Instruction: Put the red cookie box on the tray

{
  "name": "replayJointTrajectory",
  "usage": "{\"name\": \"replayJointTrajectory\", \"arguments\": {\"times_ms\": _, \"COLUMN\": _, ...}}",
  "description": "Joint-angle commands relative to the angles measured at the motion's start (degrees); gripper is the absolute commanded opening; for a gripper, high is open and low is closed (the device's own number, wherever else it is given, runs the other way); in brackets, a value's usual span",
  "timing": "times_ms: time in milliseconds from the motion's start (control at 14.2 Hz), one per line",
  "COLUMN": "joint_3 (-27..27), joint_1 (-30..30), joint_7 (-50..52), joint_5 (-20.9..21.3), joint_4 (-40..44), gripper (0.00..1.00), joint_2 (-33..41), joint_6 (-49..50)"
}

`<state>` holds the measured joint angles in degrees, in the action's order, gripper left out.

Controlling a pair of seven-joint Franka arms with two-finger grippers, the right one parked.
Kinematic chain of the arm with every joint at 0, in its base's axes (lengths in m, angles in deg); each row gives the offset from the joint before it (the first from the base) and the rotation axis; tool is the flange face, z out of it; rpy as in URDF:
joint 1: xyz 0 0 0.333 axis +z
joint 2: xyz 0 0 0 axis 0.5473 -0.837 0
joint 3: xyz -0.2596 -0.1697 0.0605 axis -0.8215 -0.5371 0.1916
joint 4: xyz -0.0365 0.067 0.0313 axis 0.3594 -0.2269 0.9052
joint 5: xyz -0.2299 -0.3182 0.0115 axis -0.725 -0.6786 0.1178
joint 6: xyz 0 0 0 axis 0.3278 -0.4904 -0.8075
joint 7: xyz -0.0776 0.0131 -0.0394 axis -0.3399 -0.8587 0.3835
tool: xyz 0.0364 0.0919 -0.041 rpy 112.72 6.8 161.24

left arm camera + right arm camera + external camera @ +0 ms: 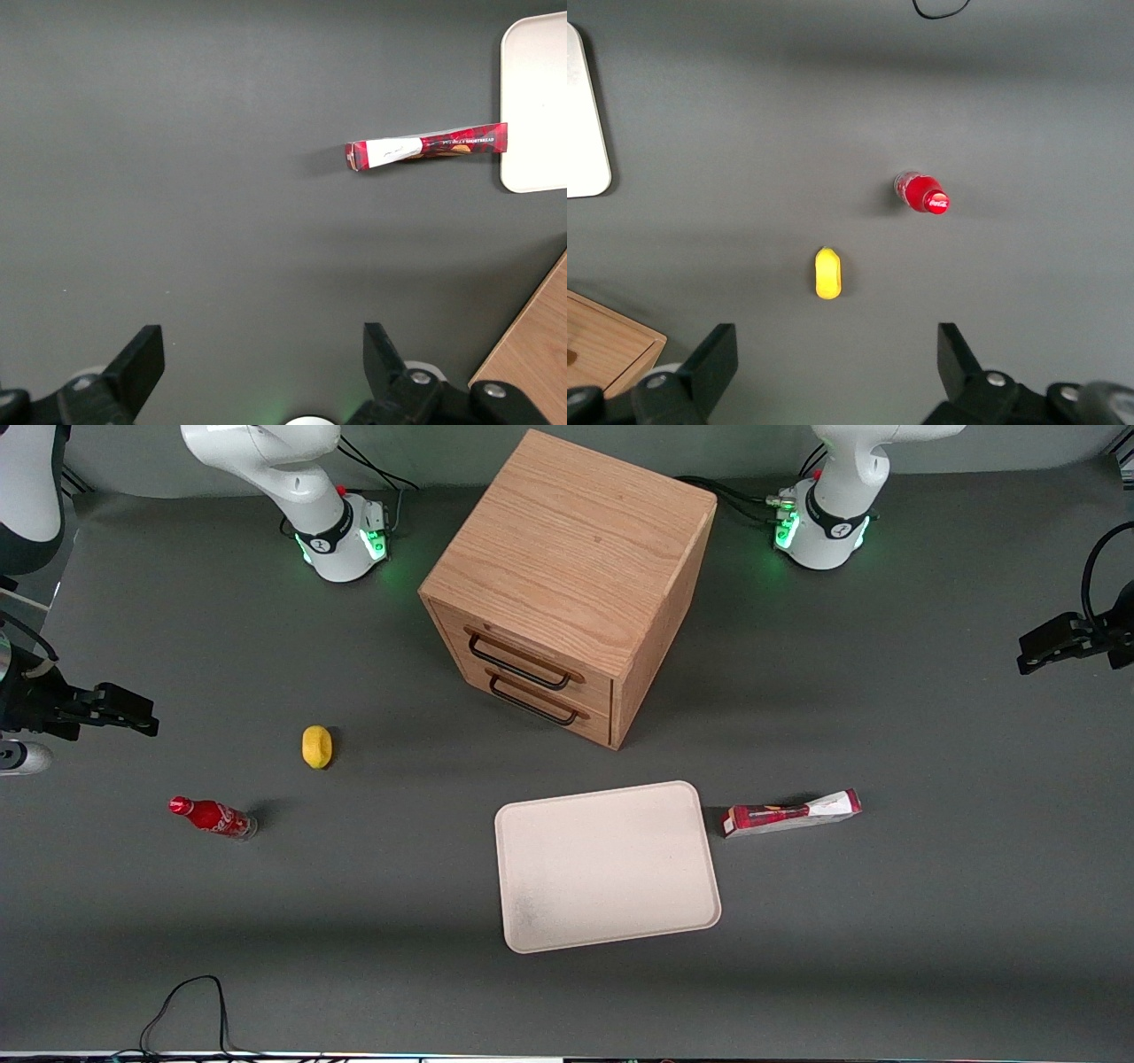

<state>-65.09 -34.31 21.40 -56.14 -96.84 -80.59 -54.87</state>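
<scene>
On table just beside tray (pixel 608 865), red cookie box (pixel 790 814) lies well apart from claw (pixel 261 359), wide open & empty.

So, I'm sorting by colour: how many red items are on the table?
2: the cookie box lies beside the tray; the cola bottle lies toward the parked arm's end. The open gripper hovers above bare table.

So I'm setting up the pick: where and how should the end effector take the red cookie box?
Probably from straight above, at mid-length. The red cookie box lies flat beside the tray, long and slim, so the fingers should close across its narrow width. The end effector is open, well short of it, toward the working arm's end.
</scene>
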Motion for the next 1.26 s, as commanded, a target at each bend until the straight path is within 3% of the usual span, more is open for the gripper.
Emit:
{"name": "replayJointTrajectory", "arguments": {"times_ms": 0, "joint_3": 0.03, "joint_1": 0.16, "joint_7": -0.44, "joint_5": 0.57, "joint_4": 2.03, "gripper": 1.0, "joint_2": -0.65, "joint_6": 1.29}}
{"name": "replayJointTrajectory", "arguments": {"times_ms": 773, "joint_3": -0.59, "joint_1": -0.8, "joint_7": 0.0, "joint_5": -0.22, "joint_4": 2.03, "gripper": 1.0, "joint_2": -0.57, "joint_6": 1.9}}
{"name": "replayJointTrajectory", "arguments": {"times_ms": 1054, "joint_3": -5.4, "joint_1": -0.89, "joint_7": 2.27, "joint_5": -0.31, "joint_4": 2.03, "gripper": 1.0, "joint_2": -0.83, "joint_6": 1.9}}
{"name": "replayJointTrajectory", "arguments": {"times_ms": 1195, "joint_3": -11.63, "joint_1": -0.81, "joint_7": 7.44, "joint_5": -0.31, "joint_4": 2.46, "gripper": 1.0, "joint_2": -1.36, "joint_6": 2.34}}
